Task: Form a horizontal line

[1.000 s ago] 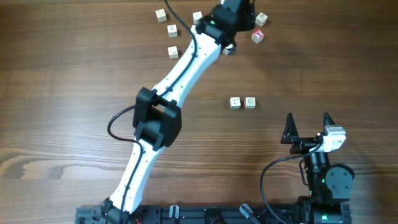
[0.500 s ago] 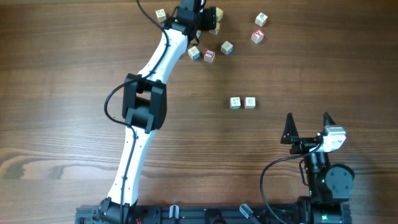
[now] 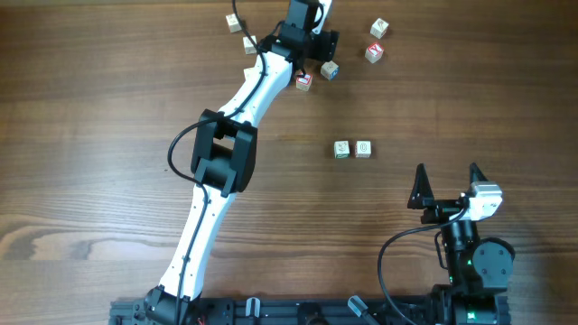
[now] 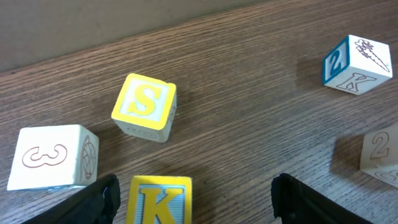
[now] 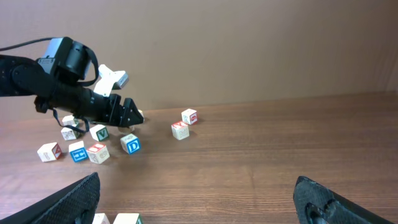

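Note:
Two pale cubes (image 3: 352, 149) sit slightly apart side by side right of table centre, a short row; no row of four shows. They peek in at the bottom of the right wrist view (image 5: 115, 219). My left gripper (image 3: 323, 41) is open at the far edge among loose cubes. In the left wrist view its jaws (image 4: 196, 205) straddle a yellow K cube (image 4: 160, 200) that rests on the table by the left finger. A yellow S cube (image 4: 144, 107) and a "3" cube (image 4: 53, 157) lie just beyond. My right gripper (image 3: 449, 185) is open and empty near the front.
Loose cubes lie at the far side: two at the top left (image 3: 234, 22), two under the left arm (image 3: 303, 81) (image 3: 330, 69), two at the top right (image 3: 373, 52). The left arm (image 3: 226, 162) stretches diagonally over the table's left half.
The left arm swung left across the far loose cubes, then partway back right. Different loose cubes show as it passes. The two-cube row and the right arm have not moved.

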### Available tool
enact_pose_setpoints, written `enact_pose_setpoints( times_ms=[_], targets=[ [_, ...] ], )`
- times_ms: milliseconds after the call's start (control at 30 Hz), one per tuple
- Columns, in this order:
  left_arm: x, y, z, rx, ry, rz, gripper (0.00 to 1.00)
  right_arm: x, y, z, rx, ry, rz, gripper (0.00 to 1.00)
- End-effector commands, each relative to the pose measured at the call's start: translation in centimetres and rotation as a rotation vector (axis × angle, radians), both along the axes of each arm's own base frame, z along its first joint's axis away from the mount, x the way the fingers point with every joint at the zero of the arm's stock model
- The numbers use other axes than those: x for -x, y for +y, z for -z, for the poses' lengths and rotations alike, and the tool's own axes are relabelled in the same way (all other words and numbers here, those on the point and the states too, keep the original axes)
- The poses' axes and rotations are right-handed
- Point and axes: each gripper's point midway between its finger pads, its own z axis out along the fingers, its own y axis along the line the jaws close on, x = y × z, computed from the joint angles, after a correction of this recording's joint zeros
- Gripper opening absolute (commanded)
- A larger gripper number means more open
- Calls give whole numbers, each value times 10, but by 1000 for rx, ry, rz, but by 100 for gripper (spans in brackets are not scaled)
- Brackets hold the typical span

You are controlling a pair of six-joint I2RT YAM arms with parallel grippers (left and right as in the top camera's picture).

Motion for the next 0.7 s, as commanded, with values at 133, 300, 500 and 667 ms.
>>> enact_pose_setpoints(
  times_ms=[133, 300, 500, 667],
  targets=[
    [-4, 6, 19, -20, 3, 14, 80, 0, -2, -2, 19, -11, 10, 100],
    [-1, 7, 34, -26, 24, 12, 68, 0, -2, -2, 19, -11, 10, 100],
    [-3, 6, 32, -23, 16, 11, 49, 0, -2, -2, 19, -11, 10, 100],
    [-4, 6, 26, -19, 6, 11, 37, 0, -2, -2, 18, -11, 10, 100]
  ],
)
